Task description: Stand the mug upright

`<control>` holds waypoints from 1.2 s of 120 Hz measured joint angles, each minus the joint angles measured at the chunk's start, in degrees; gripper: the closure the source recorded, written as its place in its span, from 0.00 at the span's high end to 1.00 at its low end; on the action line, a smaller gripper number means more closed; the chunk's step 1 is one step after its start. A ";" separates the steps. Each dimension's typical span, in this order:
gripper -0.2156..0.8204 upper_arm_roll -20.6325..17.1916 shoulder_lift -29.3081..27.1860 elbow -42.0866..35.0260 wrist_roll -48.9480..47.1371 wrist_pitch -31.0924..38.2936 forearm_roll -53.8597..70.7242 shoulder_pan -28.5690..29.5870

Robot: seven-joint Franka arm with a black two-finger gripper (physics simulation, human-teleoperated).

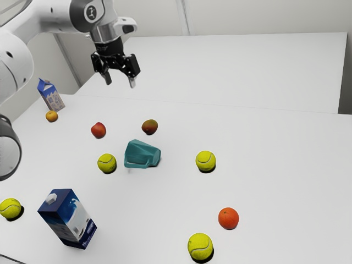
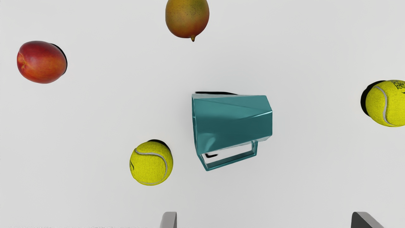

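Mug (image 1: pixel 141 154) lies on its side on the table (image 1: pixel 286 165), well below the open, empty gripper (image 1: pixel 120 83), its long axis roughly along the gripper's closing line, so gripping across the body likely wants a wrist turn.

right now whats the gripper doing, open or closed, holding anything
Gripper: open, fingers well apart, holding nothing; the teal mug lies on its side on the table, out of its grasp.
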 joint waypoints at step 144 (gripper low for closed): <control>0.79 15.90 -2.71 -37.86 30.36 30.12 -44.49 1.39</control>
